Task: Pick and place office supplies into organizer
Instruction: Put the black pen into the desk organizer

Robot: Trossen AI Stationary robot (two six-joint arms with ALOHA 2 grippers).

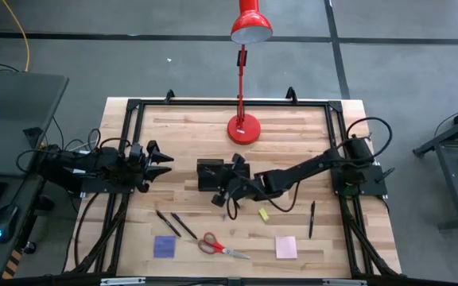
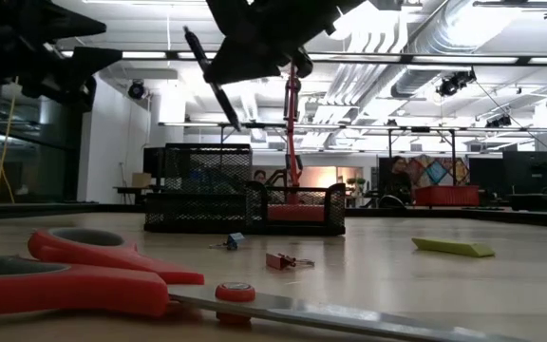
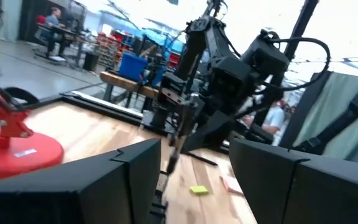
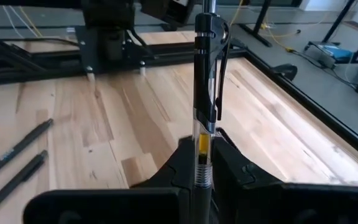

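- Across the table, the right arm reaches in from 3 o'clock to the middle. The left arm waits at 9 o'clock.
- Just 10 o'clock of centre stands the organizer, a black mesh box. It looks light enough to skid if bumped.
- Right gripper hangs over the organizer, clenched on a pen. It pinches the pen near mid-barrel, so it stands out on both sides of the fingers.
- Left gripper hovers near the organizer's 9 o'clock side with its fingers part open and nothing between them.
- Scissors lie flat near the 6 o'clock edge. They are stiff and the heaviest item, and I'd take them at the pivot, where blades meet handles.
- Purple pad lies at 7 o'clock and pink pad at 5 o'clock. Both are thin and flat, so an edge grip seems the only option.
- Held pen: light, rigid, with a slick round barrel. I'd guess it could swivel in such a narrow pinch, so it should go in tip-down and slowly.
- Two pens lie side by side at 7 o'clock and one pen at 4 o'clock. A mid-barrel grip across the length should suit them.
- Yellow block sits just 4 o'clock of centre. It is tiny, light and easily flicked away.
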